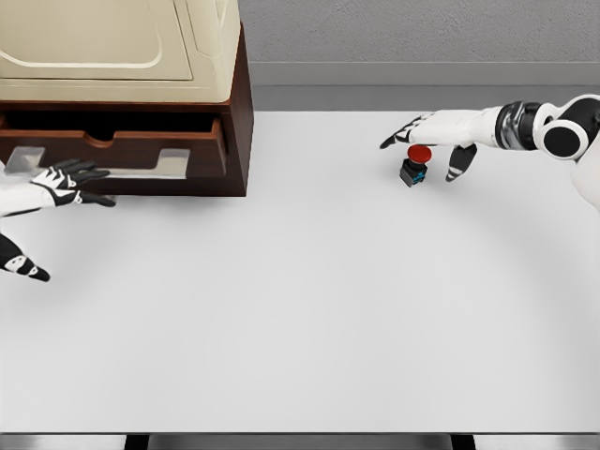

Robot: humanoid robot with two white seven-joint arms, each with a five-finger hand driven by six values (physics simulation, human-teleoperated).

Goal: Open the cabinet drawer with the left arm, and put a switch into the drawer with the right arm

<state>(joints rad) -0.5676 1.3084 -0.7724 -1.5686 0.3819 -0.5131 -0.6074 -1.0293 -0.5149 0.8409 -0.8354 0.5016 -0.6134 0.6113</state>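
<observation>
the cream-topped, dark brown wooden cabinet (pixel 141 84) sits at the back left of the white table (pixel 309 309), its brown drawer (pixel 122 150) pulled out a little. the left hand (pixel 61 183) has its fingers spread, relaxed, at the drawer's metal handle (pixel 141 169) — gripping nothing that i can see. over on the right, the small red-capped black push-button switch (pixel 415 164) stands on the table, with the right hand (pixel 441 136) hovering open just above it, fingers splayed around it — can't tell if they touch.

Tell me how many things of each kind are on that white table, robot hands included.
Cabinet with drawer: 1
Red-topped switch: 1
Robot hands: 2, left robot hand at the drawer handle, right robot hand over the switch
Total: 4
</observation>
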